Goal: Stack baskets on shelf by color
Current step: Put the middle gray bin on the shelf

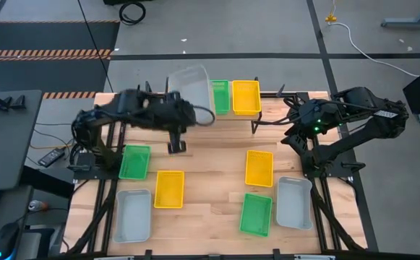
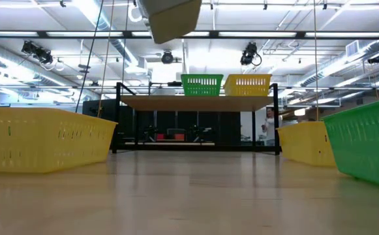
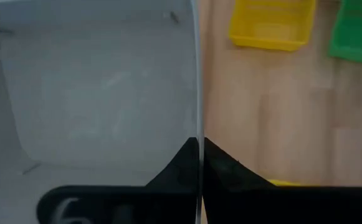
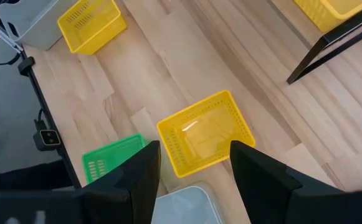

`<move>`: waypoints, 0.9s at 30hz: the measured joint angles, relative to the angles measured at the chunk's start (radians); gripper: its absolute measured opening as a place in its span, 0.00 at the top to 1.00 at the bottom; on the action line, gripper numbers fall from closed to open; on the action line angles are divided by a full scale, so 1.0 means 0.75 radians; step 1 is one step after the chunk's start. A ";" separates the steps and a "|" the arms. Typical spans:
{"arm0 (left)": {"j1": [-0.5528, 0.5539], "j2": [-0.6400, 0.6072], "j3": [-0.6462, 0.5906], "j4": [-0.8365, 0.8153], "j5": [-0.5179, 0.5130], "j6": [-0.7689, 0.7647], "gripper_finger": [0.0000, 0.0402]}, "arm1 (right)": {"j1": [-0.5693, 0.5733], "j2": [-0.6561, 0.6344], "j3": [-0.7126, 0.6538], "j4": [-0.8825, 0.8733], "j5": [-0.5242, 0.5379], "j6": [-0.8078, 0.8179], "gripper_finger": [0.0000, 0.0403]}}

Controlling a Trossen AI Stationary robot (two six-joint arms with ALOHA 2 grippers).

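High view: left gripper (image 1: 195, 108) is up over the far-left part of the surface (image 1: 210, 188), pinching the rim of a grey basket (image 1: 191, 85). That basket hangs tilted in the air at the left end of the shelf (image 1: 275, 108). Left wrist view confirms it: the two dark fingers (image 3: 181, 168) are pressed together on the thin basket wall, the pale basket floor filling most of that picture.

Shelf stands at the far edge, holding a green basket (image 1: 220, 96) and a yellow basket (image 1: 246, 97) side by side, green to the left.

Right gripper (image 4: 193, 168) hangs above the right half of the surface, fingers spread, holding nothing. A little nearer the front sits a loose yellow basket (image 1: 259, 167).

Other baskets on the surface:
- green one (image 1: 134, 162) near the left edge
- yellow one (image 1: 169, 189) just beside it, nearer the front
- grey one (image 1: 133, 215) at the front-left corner
- green one (image 1: 256, 214) toward the front, right of centre
- grey one (image 1: 294, 202) just beside that, toward the right edge
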 joint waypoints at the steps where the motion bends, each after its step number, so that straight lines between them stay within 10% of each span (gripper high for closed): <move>1: 0.026 -0.010 0.000 0.000 0.005 0.043 0.98 | 0.000 0.000 0.000 0.000 0.000 0.001 0.50; 12: 0.335 -0.044 -0.008 0.003 0.131 0.320 0.98 | 0.000 0.000 0.000 -0.001 0.000 -0.005 0.50; 27: 0.486 -0.115 -0.429 0.005 0.181 0.522 0.98 | -0.003 0.000 0.000 -0.009 0.116 -0.058 0.50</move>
